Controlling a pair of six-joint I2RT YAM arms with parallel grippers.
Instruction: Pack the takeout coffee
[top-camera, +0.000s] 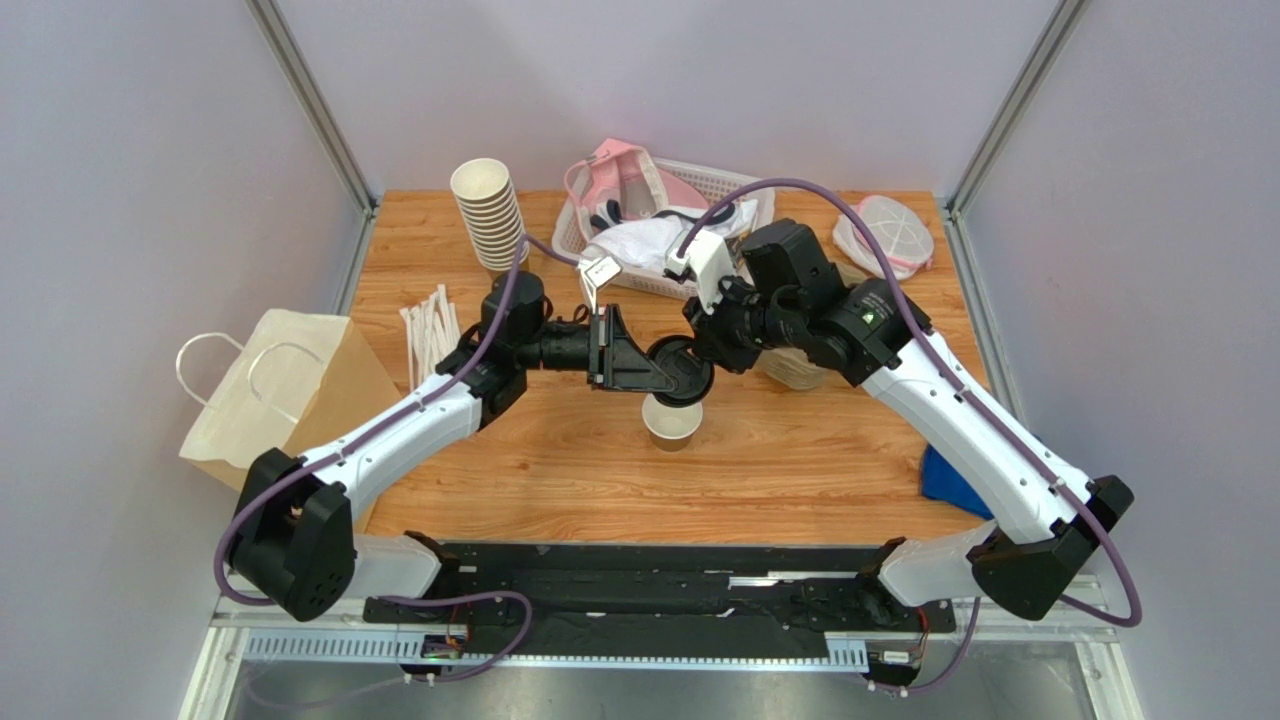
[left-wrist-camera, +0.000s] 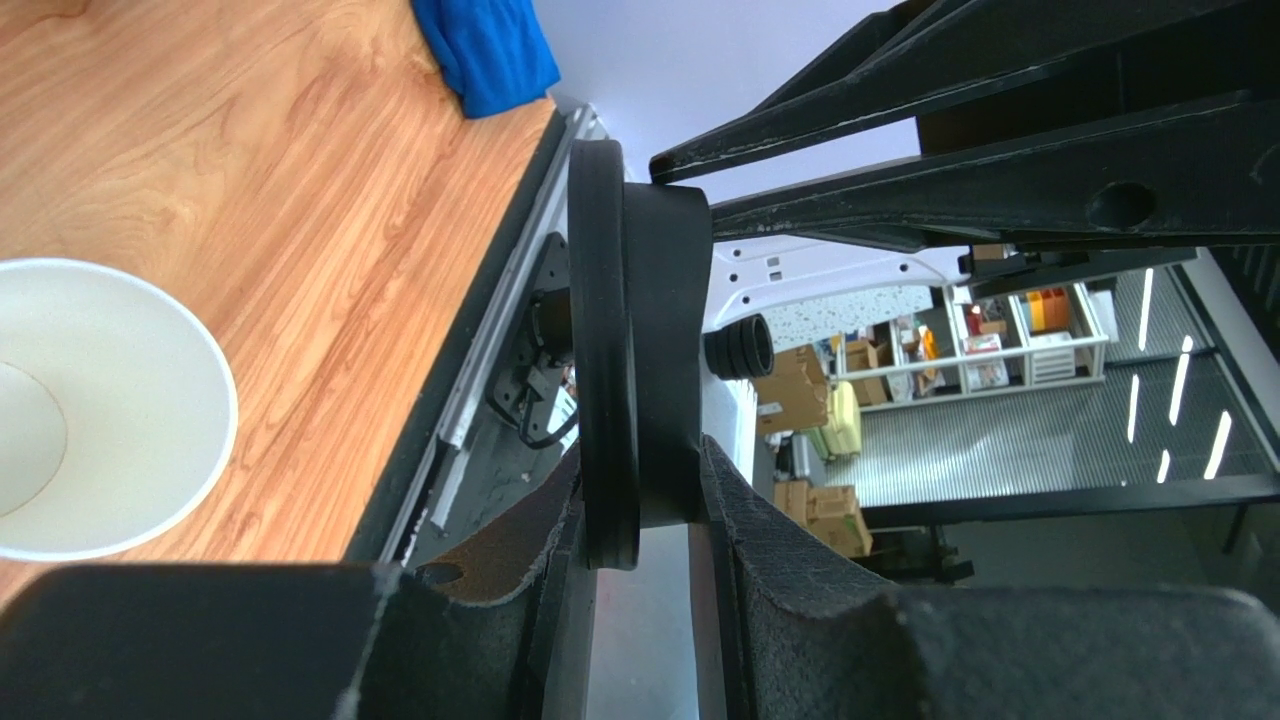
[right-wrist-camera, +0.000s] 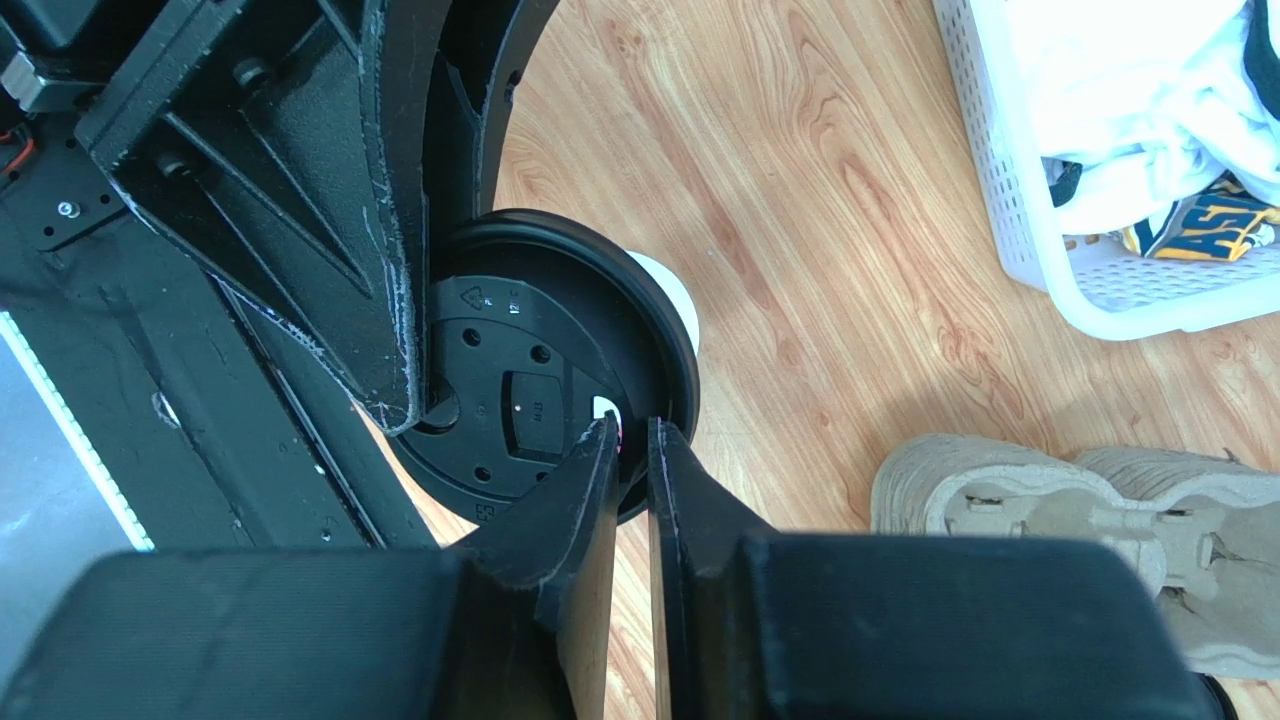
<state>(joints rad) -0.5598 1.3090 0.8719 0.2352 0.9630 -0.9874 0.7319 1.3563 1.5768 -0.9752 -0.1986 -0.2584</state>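
at the middle of the table, under both wrists, stands the paper cup (top-camera: 672, 425), open-topped and apparently empty. its black lid (right-wrist-camera: 526, 375) hangs just above the cup's 12 o'clock rim, tilted with its broad face up, not yet pressed on. so the takeout coffee is in two parts for now.

the left claw (top-camera: 649, 368) is closed on the lid, gripping it at one spot on the rim. the right claw (right-wrist-camera: 631, 450) has its fingers almost together, with only a thin gap, and its tips at the lid's face near the sip tab. i cannot tell whether it pinches anything.

the cup should be very light, with thin walls that dent under a hard squeeze and a base that tips easily. the lid is thin, stiff, slick plastic, best held by its rim. once capped, a soft grip round the cup's body below the lid seems safest.

the paper bag (top-camera: 286, 398) leans off the table edge at 9 o'clock, well apart. straws (top-camera: 428, 330) lie at 10, a stack of cups (top-camera: 489, 213) stands at 11 and a white basket (top-camera: 759, 195) sits at 12. a pulp carrier (right-wrist-camera: 1052, 495) sits near at 2 and a blue cloth (top-camera: 947, 483) lies at 4. mostly the two arms crowd each other over the cup.
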